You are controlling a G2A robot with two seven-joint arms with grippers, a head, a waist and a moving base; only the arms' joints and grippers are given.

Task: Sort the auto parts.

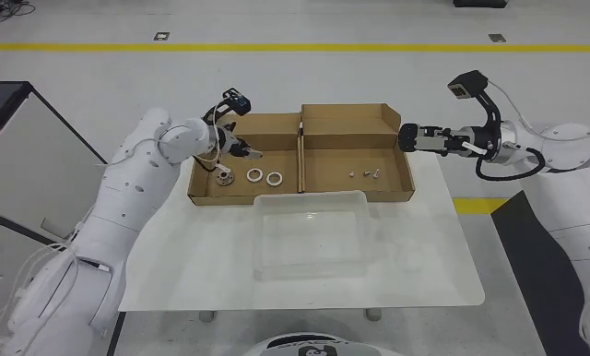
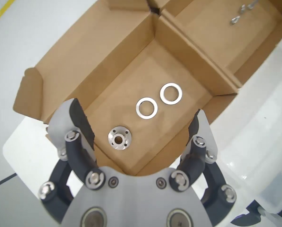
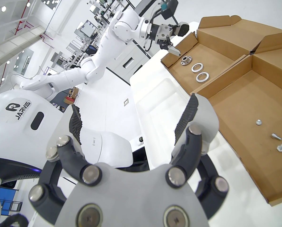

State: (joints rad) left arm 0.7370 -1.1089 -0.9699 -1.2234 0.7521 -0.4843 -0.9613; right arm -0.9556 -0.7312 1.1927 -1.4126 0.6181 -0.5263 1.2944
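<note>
While my left gripper (image 2: 137, 116) hangs with its fingers (image 2: 78, 114) wide apart and holding nothing over the left end of the left box (image 1: 241, 197), my right gripper (image 3: 134, 107) is just as spread and just as empty, level with the right-hand wall of the right box (image 1: 350, 135). Both cardboard boxes stand wall to wall along the far edge of the table (image 1: 424, 264). On the floor of the left box, close to its front wall, a flanged hub (image 2: 119, 138) sits nearest the left end, and two flat washers (image 2: 146, 108) lie side by side just beside it, towards the shared wall. Three small metal fasteners (image 3: 276, 137) lie in a loose row near the front wall of the right box. A clear plastic tray (image 1: 263, 204) rests on the table in front of the two boxes, its far rim against them.
</note>
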